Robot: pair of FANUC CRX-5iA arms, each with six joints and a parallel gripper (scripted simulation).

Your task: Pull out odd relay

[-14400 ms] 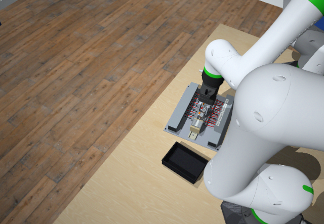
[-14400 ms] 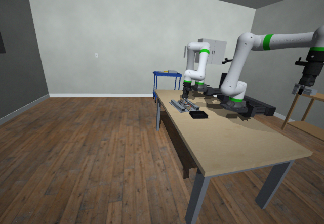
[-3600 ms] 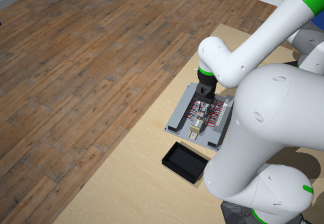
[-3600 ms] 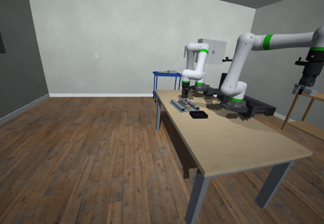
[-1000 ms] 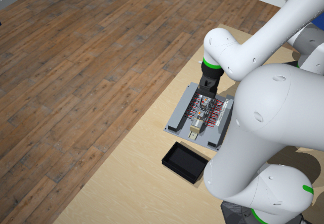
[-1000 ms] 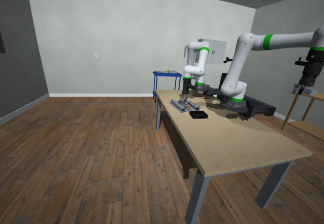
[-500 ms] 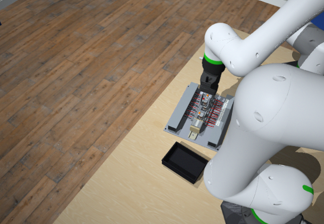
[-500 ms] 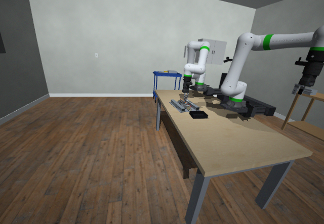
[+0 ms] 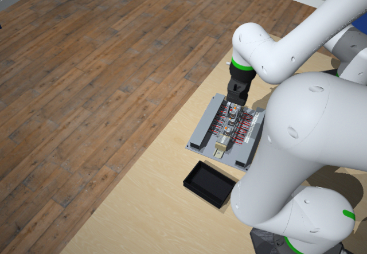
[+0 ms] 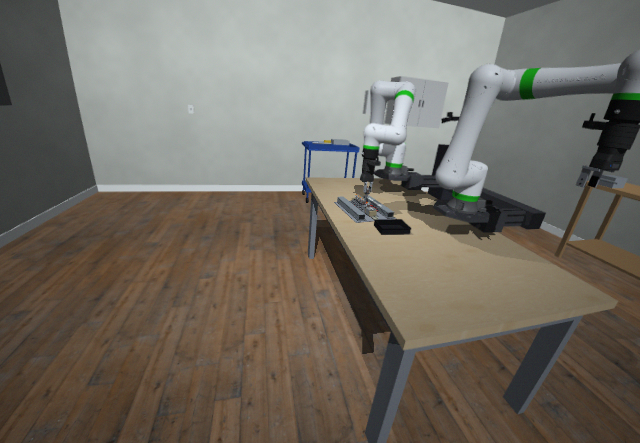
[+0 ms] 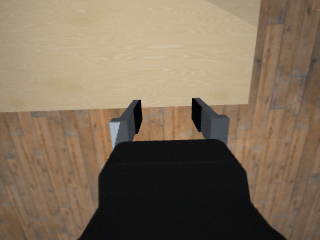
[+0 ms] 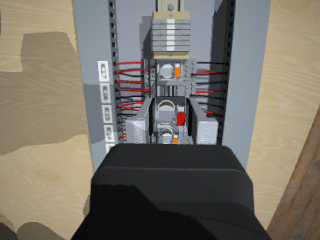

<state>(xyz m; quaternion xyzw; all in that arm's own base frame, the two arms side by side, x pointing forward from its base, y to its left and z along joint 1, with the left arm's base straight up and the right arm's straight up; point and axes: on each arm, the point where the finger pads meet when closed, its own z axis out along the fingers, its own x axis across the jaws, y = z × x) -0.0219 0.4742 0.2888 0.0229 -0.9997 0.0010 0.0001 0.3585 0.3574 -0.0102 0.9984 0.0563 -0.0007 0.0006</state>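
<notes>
My right gripper (image 12: 170,109) (image 10: 367,190) is shut on the relay with the red button (image 12: 167,111), which it holds above the relay row. A bare socket (image 12: 171,90) shows beside it. The orange-button relay (image 12: 166,71) (image 9: 227,131) at the terminal-block end looks seated; another orange-button relay (image 12: 167,135) shows under the gripper body's edge. The others are partly or fully hidden. The relay panel (image 9: 207,150) (image 12: 202,27) looks flat on the table. The black parts tray (image 9: 201,195) (image 10: 392,231) is empty. My left gripper (image 11: 166,109) (image 10: 598,178) is open and empty, far from the panel.
Grey wire ducts (image 9: 207,121) (image 12: 247,65) stand along both long sides of the panel, with red and black wires between them and the sockets. The left arm (image 9: 284,168) reaches across beside the panel and tray. The wooden table edge (image 9: 142,153) lies beyond the panel.
</notes>
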